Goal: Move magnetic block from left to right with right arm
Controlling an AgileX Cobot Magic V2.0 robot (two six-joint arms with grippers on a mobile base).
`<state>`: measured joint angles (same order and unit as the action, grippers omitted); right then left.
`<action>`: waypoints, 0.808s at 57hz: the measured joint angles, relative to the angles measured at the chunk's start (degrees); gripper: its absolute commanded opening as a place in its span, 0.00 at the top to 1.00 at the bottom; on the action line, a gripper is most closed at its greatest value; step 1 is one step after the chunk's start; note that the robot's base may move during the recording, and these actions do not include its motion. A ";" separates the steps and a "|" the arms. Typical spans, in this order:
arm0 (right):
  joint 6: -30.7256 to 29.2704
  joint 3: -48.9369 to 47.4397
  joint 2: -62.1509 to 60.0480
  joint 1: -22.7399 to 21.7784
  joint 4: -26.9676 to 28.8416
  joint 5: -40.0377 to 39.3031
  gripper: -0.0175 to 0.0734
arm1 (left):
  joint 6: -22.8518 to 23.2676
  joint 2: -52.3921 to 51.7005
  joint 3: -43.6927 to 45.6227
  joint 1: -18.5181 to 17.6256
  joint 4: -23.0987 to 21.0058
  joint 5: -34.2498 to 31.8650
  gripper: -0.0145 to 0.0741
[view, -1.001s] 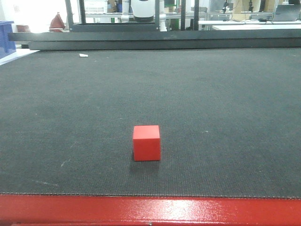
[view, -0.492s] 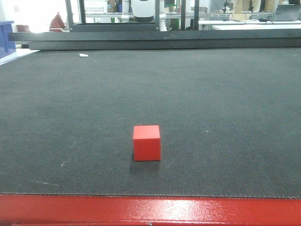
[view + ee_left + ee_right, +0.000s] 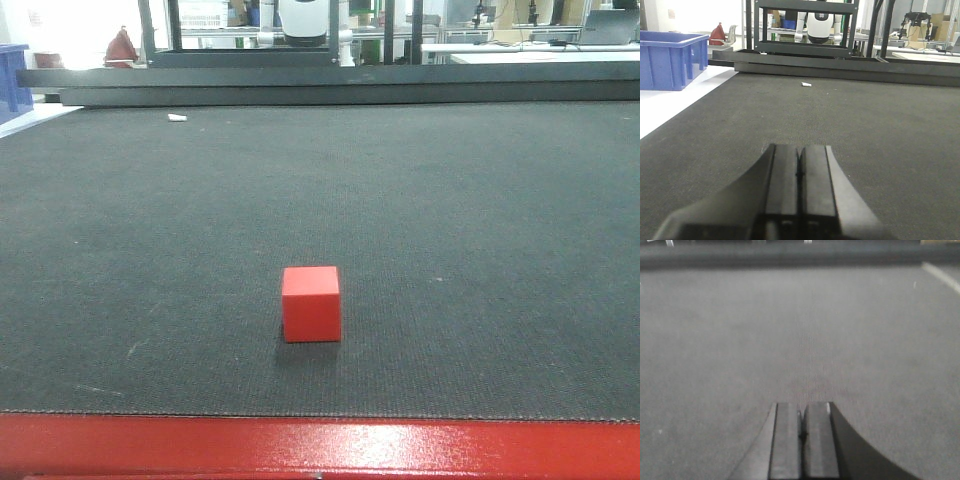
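The magnetic block (image 3: 311, 303), a small plain red cube, rests on the dark mat (image 3: 450, 200) near its front edge in the front view. Neither arm shows in that view. In the left wrist view my left gripper (image 3: 799, 148) is shut, its two fingers pressed together with nothing between them, well above bare mat. In the right wrist view my right gripper (image 3: 802, 408) is likewise shut and empty over bare mat. Neither wrist view shows the block.
A red table edge (image 3: 320, 445) runs along the front of the mat. A black rail (image 3: 330, 85) bounds the far side. A blue bin (image 3: 670, 59) stands off the mat at the far left, and a small white scrap (image 3: 806, 84) lies near the rail.
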<state>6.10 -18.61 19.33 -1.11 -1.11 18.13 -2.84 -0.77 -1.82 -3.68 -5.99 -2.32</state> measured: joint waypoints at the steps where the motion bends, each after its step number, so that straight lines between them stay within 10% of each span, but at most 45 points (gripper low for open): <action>1: 0.00 -0.56 1.11 0.00 0.00 0.33 0.74 | 0.00 0.00 0.00 0.00 0.00 0.00 0.98; 15: 3.09 -9.69 20.23 2.07 -1.37 10.98 0.66 | 0.00 0.00 0.00 0.00 0.00 0.00 0.98; 27: 12.61 -16.81 33.54 10.24 -4.82 18.76 0.09 | 0.00 0.00 0.00 0.00 0.00 0.00 0.98; 46: 25.91 -34.09 52.08 24.49 -5.21 35.16 0.12 | 0.00 0.00 0.00 0.00 0.00 0.00 0.98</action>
<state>32.01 -52.70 71.41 23.37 -6.31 53.29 -2.84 -0.77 -1.82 -3.68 -5.99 -2.32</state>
